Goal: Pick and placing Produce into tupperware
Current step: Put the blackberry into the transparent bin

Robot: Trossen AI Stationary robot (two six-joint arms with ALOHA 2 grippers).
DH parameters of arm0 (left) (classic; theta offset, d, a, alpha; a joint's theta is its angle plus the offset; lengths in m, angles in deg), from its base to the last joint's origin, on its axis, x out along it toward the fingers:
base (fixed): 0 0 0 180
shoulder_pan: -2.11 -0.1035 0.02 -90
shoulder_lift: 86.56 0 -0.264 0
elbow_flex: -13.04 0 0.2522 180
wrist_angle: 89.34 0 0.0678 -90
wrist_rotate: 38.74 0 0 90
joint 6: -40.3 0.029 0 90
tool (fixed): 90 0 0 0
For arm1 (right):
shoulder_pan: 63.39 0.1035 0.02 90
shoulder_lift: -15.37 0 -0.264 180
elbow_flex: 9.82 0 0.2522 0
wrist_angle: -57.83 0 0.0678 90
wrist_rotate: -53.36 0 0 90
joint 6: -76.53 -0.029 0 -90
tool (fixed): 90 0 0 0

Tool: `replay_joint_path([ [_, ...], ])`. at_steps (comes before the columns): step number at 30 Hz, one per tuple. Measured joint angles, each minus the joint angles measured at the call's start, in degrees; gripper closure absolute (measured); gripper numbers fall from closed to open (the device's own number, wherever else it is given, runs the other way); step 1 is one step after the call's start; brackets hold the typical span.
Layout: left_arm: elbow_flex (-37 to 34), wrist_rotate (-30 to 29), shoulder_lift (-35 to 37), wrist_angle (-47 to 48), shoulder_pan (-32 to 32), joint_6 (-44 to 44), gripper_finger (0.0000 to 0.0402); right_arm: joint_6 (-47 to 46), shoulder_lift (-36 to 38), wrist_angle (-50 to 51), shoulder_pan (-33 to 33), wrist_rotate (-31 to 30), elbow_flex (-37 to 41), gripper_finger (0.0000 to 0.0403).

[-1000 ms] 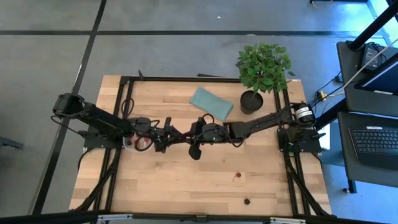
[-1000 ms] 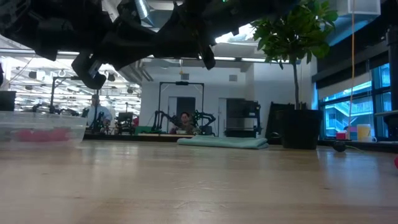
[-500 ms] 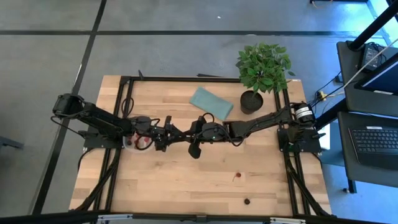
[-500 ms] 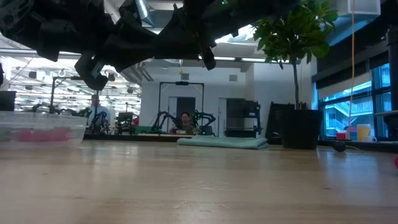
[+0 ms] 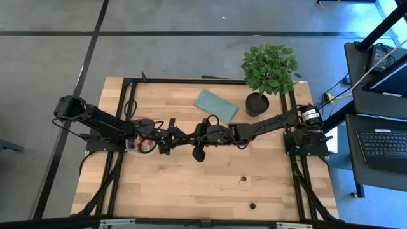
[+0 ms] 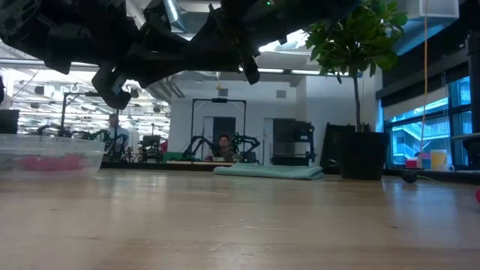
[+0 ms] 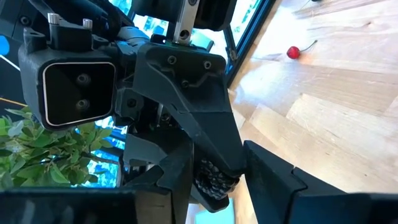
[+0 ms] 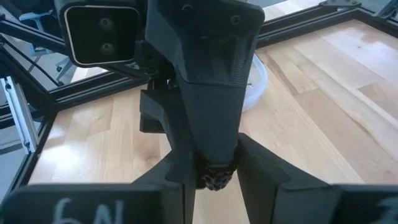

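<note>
A dark, bumpy blackberry [image 7: 214,182] [image 8: 213,176] is up in the air over the table's middle, where my two grippers meet tip to tip. My left gripper [image 5: 177,135] [image 7: 217,186] comes from the table's left, my right gripper [image 5: 192,135] [image 8: 213,177] from the right. Each has its fingers on either side of the berry. The clear tupperware [image 5: 135,145] [image 6: 49,154] stands on the table left of them, with red fruit inside. A red stemmed fruit [image 5: 241,180] [image 7: 292,53] and a dark one [image 5: 252,205] lie on the near right. My left gripper has the blackberry between its two fingers [image 7: 180,180], coming level from the table's left; the berry fills the gap and is clear of the table. My right gripper pinches the same berry between its two fingers [image 8: 180,180], level from the right and turned crosswise to the left gripper.
A teal pad [image 5: 215,105] and a potted plant [image 5: 257,102] sit toward the far right of the table. Black frame rails run along both sides. Bare wood lies near the front edge. A person [image 6: 223,146] shows far off in the room.
</note>
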State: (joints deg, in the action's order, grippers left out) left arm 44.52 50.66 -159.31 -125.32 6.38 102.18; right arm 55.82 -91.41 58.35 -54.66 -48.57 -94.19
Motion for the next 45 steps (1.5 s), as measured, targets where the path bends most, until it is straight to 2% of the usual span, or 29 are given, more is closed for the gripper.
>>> replay_joint_path([
  [26,0.04,0.22,0.00,0.31,-0.59,-1.54,0.0272,0.00,-0.04,-0.76,0.04,0.09,0.02,0.0309],
  [33,0.04,0.22,0.00,0.33,-0.60,-1.52,0.0299,0.01,-0.04,-0.67,0.04,0.14,0.02,0.0309],
  [39,0.04,0.20,0.00,0.35,-0.61,-1.52,0.0297,0.00,-0.04,-0.67,0.07,0.15,0.02,0.0309],
  [45,0.09,-0.06,0.00,0.33,-0.63,-1.53,0.0300,-2.13,-0.07,-0.87,0.07,0.11,0.02,0.0277],
])
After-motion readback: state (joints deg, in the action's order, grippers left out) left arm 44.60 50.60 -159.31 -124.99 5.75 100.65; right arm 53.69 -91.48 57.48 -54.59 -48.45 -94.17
